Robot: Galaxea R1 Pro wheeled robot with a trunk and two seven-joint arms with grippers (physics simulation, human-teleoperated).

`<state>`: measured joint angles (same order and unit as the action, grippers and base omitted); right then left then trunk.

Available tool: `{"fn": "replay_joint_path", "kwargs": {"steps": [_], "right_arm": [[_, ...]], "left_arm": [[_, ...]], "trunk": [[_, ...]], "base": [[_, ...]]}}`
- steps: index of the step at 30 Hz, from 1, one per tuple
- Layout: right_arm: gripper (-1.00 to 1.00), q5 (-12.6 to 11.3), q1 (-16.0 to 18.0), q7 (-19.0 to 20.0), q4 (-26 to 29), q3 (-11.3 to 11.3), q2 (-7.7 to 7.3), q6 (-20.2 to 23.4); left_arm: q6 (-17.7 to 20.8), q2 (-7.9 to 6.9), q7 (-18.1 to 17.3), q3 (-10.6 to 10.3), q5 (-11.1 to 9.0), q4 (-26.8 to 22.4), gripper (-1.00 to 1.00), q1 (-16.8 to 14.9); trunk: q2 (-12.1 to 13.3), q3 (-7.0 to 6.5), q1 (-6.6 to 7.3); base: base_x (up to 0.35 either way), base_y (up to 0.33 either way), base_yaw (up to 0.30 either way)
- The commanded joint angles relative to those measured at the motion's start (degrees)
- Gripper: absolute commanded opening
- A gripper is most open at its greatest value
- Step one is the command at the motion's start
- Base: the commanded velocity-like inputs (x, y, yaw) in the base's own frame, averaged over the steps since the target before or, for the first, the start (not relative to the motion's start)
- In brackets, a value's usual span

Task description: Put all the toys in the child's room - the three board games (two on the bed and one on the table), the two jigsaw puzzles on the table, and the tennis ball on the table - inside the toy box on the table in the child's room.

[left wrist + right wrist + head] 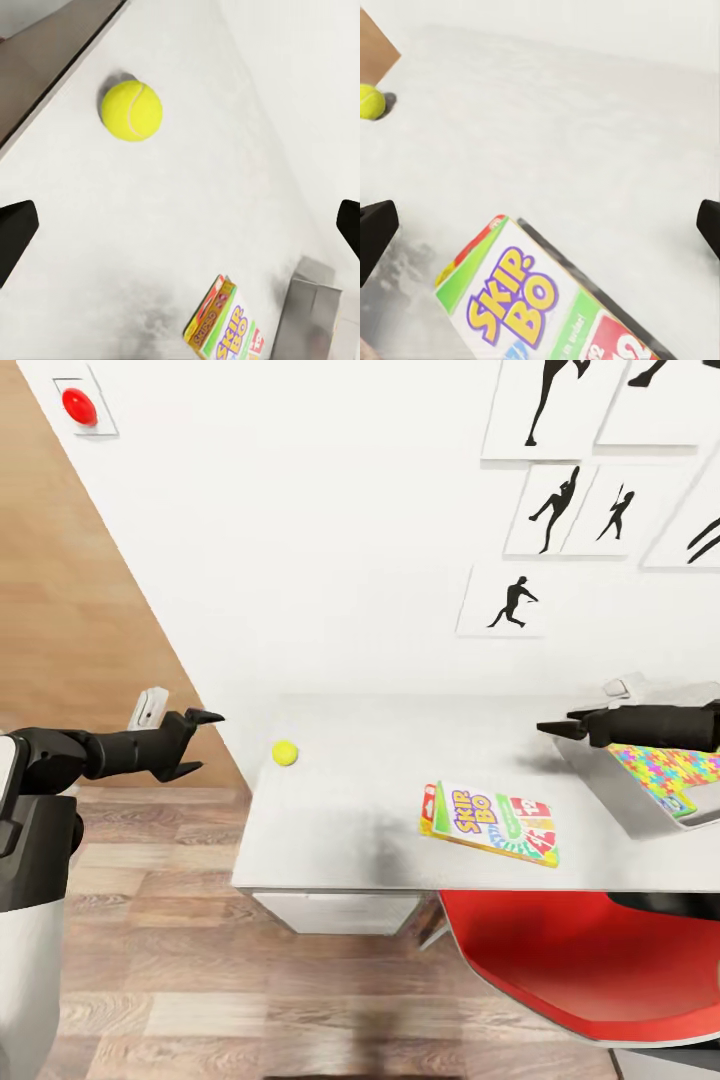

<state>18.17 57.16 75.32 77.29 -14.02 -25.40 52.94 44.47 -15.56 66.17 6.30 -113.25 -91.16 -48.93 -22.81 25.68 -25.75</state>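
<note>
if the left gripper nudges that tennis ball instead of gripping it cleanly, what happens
The tennis ball is round and lies free near the corner of the table, so a nudge would probably roll it, perhaps off the edge. Its fuzzy surface should grip fairly well between the open fingers of the left gripper.

- A white wall (330, 530) rises behind the desk, evenly lit.
- Pale-framed pictures with black silhouettes of players (560, 510) hang on it towards the upper right.
- A red round button (79, 406) sits on a light plate, high on the wall's left edge.
- A tan wood-toned surface (60, 590) lies left of the white wall.
- The wood plank floor (200, 980) runs in grey-brown boards.
- A red chair (590, 960) stands at the desk's near edge.
- A white drawer unit (335, 912) shows under the desk top.
</note>
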Motion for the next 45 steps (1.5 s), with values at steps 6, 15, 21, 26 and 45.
{"fn": "replay_joint_path", "kwargs": {"steps": [6,15,21,26,45], "right_arm": [[1.00,0.70,-0.31,-0.50,0.22,0.04,1.05,0.50],[1.00,0.81,-1.73,-6.32,0.28,0.40,4.34,0.44],[1.00,0.81,-2.76,-13.93,-0.24,0.78,8.01,0.33],[1.00,0.88,-3.73,-23.49,-1.96,2.61,13.08,0.00],[1.00,0.07,-2.14,-40.07,-8.02,6.11,19.67,-1.69]], "left_arm": [[0.35,-0.13,0.21,0.26,-0.35,0.01,1.00,0.57],[0.34,-1.08,-0.62,0.30,-0.22,0.01,1.00,2.03],[0.33,-1.49,-0.83,0.52,-0.02,0.01,1.00,4.28],[0.30,-2.38,-0.94,1.07,1.49,0.01,1.00,8.26],[0.76,-4.36,-3.08,3.88,8.52,0.12,1.00,18.95]], "trunk": [[-0.10,0.09,-0.03],[-0.10,0.09,-0.03],[-0.10,0.09,-0.03],[-0.10,0.09,-0.03],[-0.11,0.10,-0.03]], "base": [[0.000,0.323,0.000],[0.000,0.325,0.000],[0.000,0.191,0.000],[0.000,0.079,0.000],[0.000,0.014,0.000]]}}
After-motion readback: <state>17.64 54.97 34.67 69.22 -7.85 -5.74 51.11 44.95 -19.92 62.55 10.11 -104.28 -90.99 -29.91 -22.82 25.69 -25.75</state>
